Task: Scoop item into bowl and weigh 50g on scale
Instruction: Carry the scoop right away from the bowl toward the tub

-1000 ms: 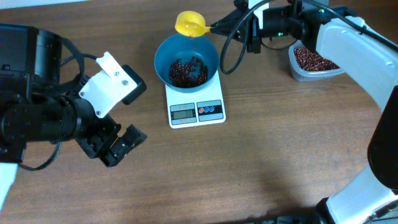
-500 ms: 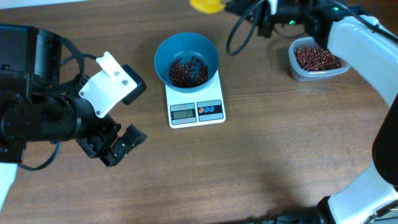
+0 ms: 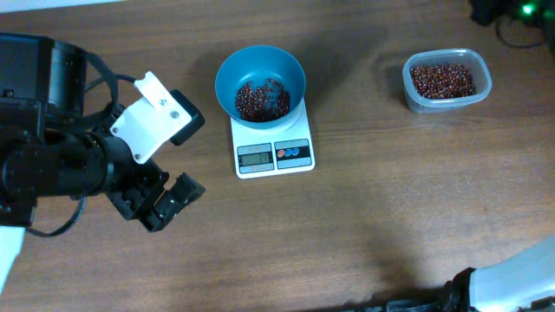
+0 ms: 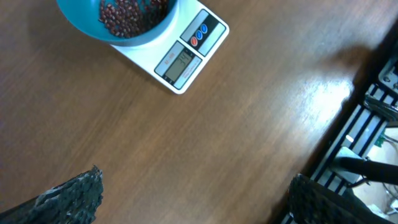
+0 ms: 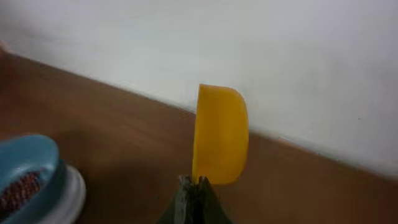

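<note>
overhead, i see the teal bowl [image 3: 236,71] of beans [image 3: 263,98] sitting on the white scale [image 3: 274,154]; left wrist view: my left pincer [image 4: 196,176] hangs spread over the table [image 4: 249,124]; right wrist view: my right pincer [image 5: 194,186] pinches a yellow scoop [image 5: 219,134]

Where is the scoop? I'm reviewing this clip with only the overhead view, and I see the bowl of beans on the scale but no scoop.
Observer: The right wrist view has it: a yellow scoop, raised in front of a white wall.
Operator: Is it held or lying somewhere?
Observer: Held. The right gripper is shut on it, gripping just below the cup.
Operator: Is it loaded?
Observer: I cannot tell. The cup stands on edge, and that view does not show its inside.
</note>
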